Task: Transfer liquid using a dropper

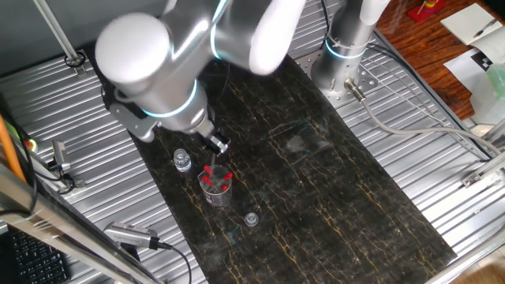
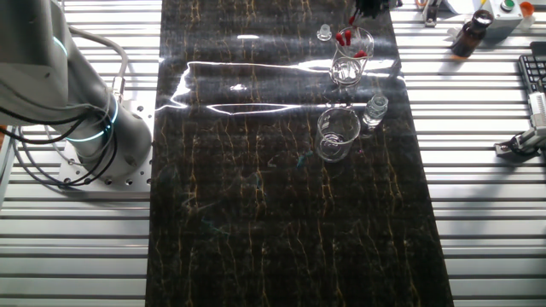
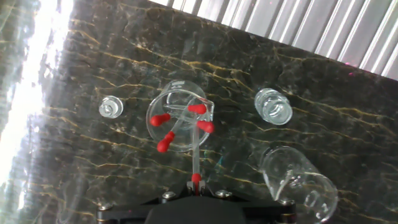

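A small glass beaker (image 3: 180, 121) stands on the dark marbled mat and holds several red-bulbed droppers; it also shows in one fixed view (image 1: 215, 187) and in the other fixed view (image 2: 351, 53). My gripper (image 3: 196, 182) is shut on the red bulb of one dropper (image 3: 196, 158), whose glass stem points down at the beaker's near rim. In one fixed view the gripper (image 1: 218, 145) hangs just above the beaker. An empty beaker (image 3: 300, 180) stands to the right, also seen in the other fixed view (image 2: 338, 132). A small clear vial (image 3: 273, 104) stands beside it.
A small clear cap (image 3: 110, 107) lies left of the dropper beaker, also visible in one fixed view (image 1: 252, 218). The mat (image 2: 256, 196) lies on a ribbed metal table. A brown bottle (image 2: 471, 36) and a keyboard (image 2: 534, 77) sit off the mat.
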Controlling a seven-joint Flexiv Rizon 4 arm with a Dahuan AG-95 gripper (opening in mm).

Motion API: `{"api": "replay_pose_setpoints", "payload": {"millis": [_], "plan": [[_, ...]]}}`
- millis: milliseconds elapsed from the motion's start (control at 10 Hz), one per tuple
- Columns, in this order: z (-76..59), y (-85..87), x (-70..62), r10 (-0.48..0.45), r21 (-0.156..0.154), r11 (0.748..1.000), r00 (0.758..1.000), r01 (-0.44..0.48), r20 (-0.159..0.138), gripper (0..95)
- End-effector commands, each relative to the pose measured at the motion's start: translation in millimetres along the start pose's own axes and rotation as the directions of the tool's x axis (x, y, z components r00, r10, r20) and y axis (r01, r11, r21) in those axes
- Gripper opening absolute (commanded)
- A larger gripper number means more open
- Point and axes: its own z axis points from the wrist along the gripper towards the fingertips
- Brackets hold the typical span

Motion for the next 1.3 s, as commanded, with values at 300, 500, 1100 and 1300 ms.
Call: {"api": "replay_pose_setpoints", "payload": {"millis": [300,500,1100,1300], "plan": [[21.9,4.3,-7.9,0.010,0.003,1.000,1.000,-0.010,0.002,0.0],[30.4,4.3,-10.6,0.005,0.000,1.000,1.000,-0.005,0.003,0.0],[47.0,7.4,-16.8,0.013,0.007,1.000,1.000,-0.013,0.001,0.0],[53.1,6.9,-18.3,0.015,0.008,1.000,1.000,-0.015,0.001,0.0]]}}
